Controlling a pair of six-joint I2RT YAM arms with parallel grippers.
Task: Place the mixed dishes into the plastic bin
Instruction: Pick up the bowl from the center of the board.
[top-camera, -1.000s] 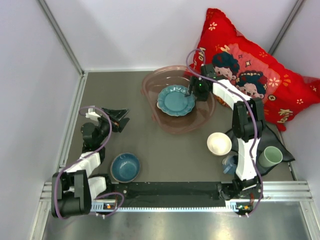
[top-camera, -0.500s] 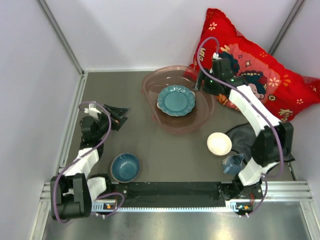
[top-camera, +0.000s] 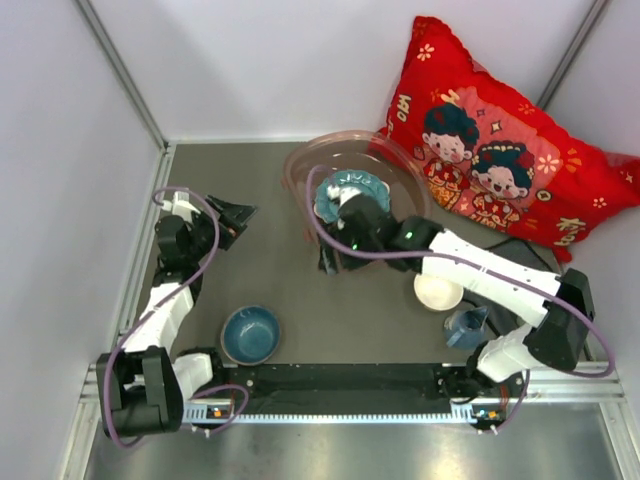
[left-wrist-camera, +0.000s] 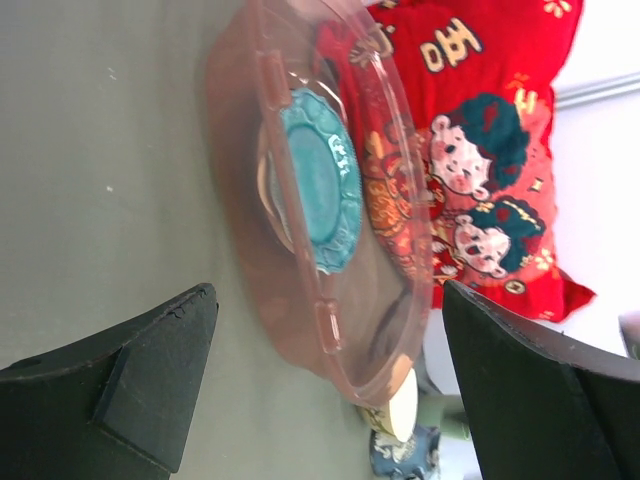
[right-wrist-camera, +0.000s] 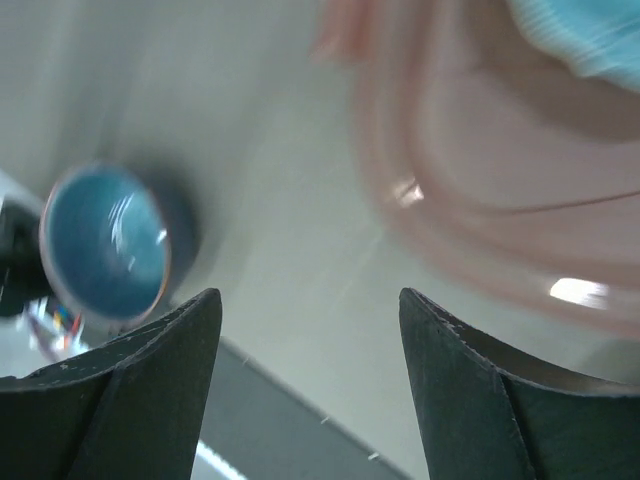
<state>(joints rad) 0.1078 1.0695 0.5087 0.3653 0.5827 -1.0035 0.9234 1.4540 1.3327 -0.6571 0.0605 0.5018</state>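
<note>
Swinging off the far rim beside the pillow, the right arm has crossed the bin in the last half second, so its pincer now hangs over the near left edge. The left arm has barely shifted, and the plate lies where it lay.

The left pincer (left-wrist-camera: 330, 286) sits well above the grey worktop (top-camera: 250, 270), fingers spread wide with nothing between them, aimed at the bin straight ahead. Behind it, toward the arm bases, the blue bowl (top-camera: 250, 335) stands upright, glossy bright blue inside with a darker outer wall.

The right pincer (right-wrist-camera: 309, 293) is also spread wide and empty. In its wrist view, which is blurred, the blue bowl lies ahead to its left, well apart, and the bin's wall curves ahead to its right.

The plastic bin (left-wrist-camera: 240, 150) is a rounded, translucent pinkish basin with a wide rim. The teal scalloped plate (left-wrist-camera: 320, 180) lies flat on its floor, beyond the right pincer, with a fluted edge and a matte blue-green face, partly hidden from above by the arm.

Back along the right arm, the cream-white bowl (top-camera: 438, 290) stands upright on the worktop outside the bin. The small blue mug (top-camera: 465, 326) is just beside it on the near side. The red cartoon-print pillow (top-camera: 500, 130) leans in the far right corner, against the bin's far side.
</note>
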